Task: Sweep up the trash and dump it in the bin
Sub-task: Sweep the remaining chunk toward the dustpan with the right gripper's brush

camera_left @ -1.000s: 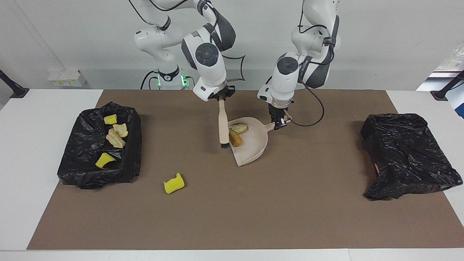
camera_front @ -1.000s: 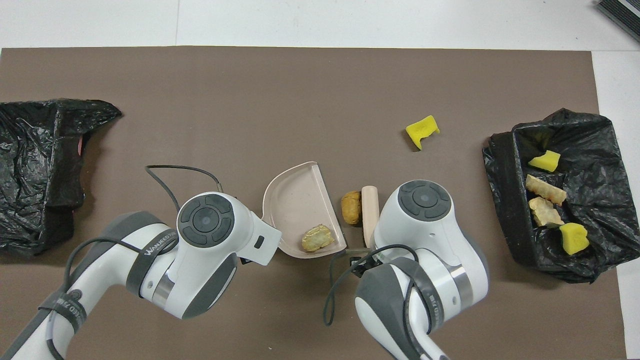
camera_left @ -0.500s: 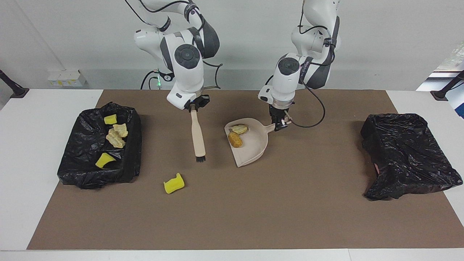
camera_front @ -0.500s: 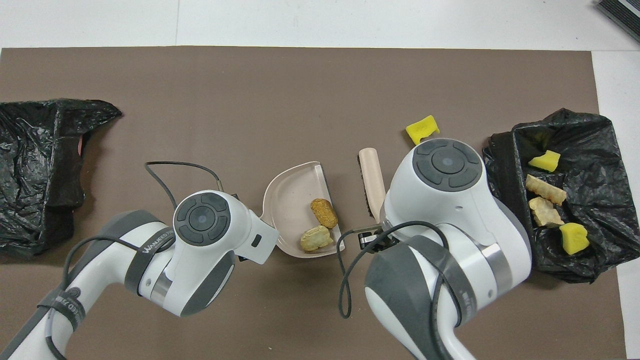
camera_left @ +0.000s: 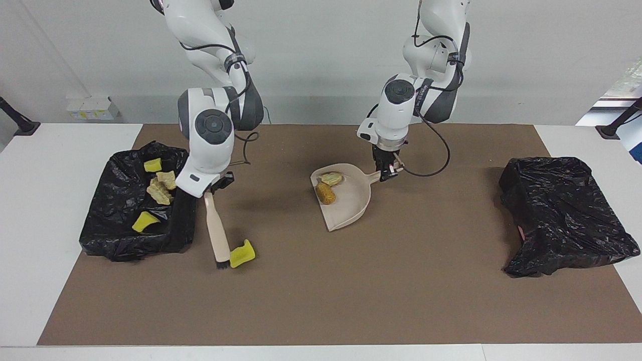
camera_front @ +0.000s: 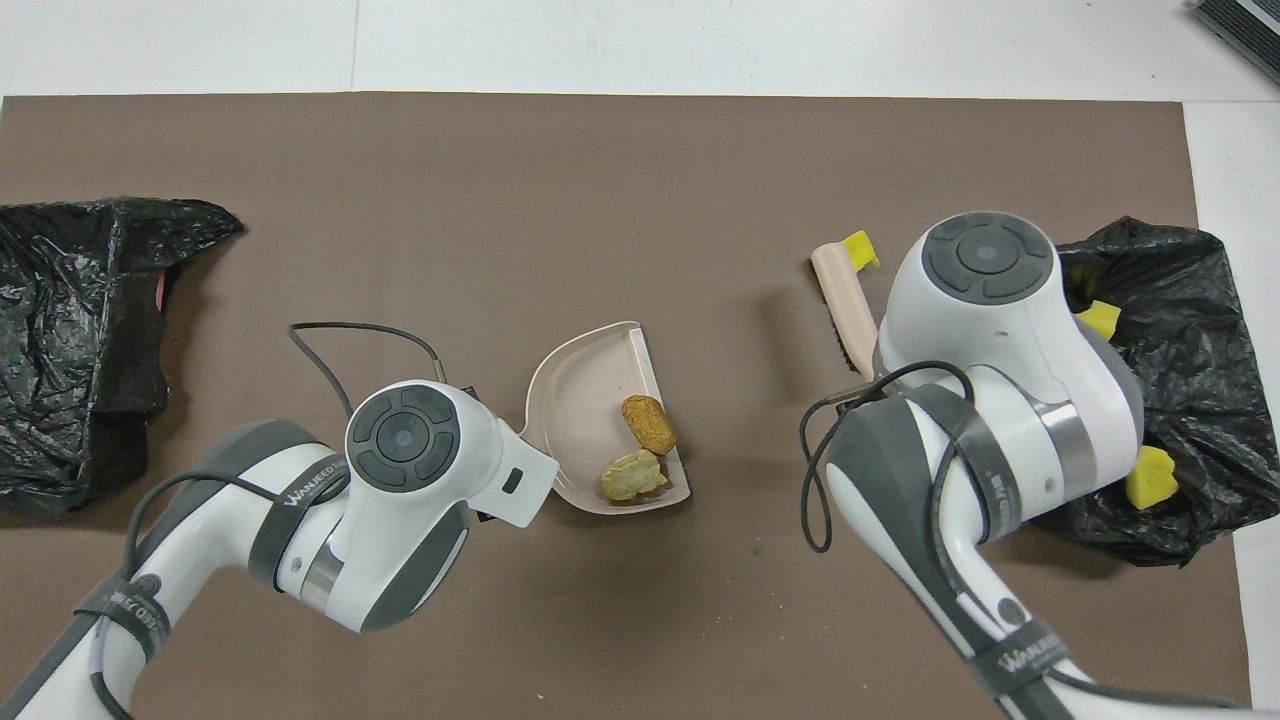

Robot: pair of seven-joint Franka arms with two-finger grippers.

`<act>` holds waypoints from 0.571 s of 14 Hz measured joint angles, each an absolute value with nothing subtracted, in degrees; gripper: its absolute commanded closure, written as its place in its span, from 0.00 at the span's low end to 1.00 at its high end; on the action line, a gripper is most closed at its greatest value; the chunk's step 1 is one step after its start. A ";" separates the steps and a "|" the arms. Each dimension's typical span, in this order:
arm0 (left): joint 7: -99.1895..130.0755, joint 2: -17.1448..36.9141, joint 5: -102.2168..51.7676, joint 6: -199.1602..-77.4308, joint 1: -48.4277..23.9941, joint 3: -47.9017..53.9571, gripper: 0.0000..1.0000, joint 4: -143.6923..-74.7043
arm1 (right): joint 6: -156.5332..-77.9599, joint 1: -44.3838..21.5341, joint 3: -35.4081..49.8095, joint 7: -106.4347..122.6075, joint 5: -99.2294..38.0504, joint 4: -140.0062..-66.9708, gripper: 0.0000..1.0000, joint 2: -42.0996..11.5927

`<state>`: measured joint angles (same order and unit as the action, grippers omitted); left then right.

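- Gripping the handle of the beige plastic brush (camera_left: 216, 231), the right hand (camera_left: 214, 188) is clenched on it beside the black-lined bin (camera_left: 108, 228) at the right arm's end of the desk (camera_left: 321, 301).
- That brush is held in the air above the brown mat (camera_left: 401, 281), its dark bristles clear of the bright yellow sponge chunk (camera_left: 243, 253) lying loose on the mat.
- From overhead, the brush (camera_front: 843, 300) covers most of that chunk (camera_front: 858, 248), only a corner showing.
- Inside the bin lie two more yellow chunks (camera_left: 152, 164) (camera_left: 144, 221) and pale beige rough lumps (camera_left: 161, 187).
- Near the middle of the mat, the left hand (camera_left: 387, 170) is clenched on the handle of the beige plastic dustpan (camera_left: 351, 205).
- Resting in the pan's nearer-to-the-robots corner are an orange-brown oval lump (camera_left: 325, 193) and a pale beige lump (camera_left: 331, 178), touching each other.
- Overhead, both lumps (camera_front: 649, 423) (camera_front: 632, 474) sit against the pan's (camera_front: 575, 400) straight lip.
- A second black bag-lined bin (camera_left: 564, 215) sits at the left arm's end, well apart from the pan.
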<state>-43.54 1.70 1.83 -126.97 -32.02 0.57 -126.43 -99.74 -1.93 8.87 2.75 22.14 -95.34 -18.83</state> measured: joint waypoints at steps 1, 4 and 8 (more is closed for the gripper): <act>-43.54 1.71 1.83 -126.98 -32.02 0.57 1.00 -126.43 | -99.73 -1.65 8.86 2.98 23.04 -93.04 1.00 -21.28; -43.51 1.71 1.83 -127.02 -32.02 0.57 1.00 -126.43 | -101.04 -1.91 9.23 2.99 23.60 -90.25 1.00 -25.91; -43.44 1.73 1.83 -127.11 -32.02 0.56 1.00 -126.43 | -101.08 -3.07 10.31 3.00 15.55 -91.52 1.00 -26.56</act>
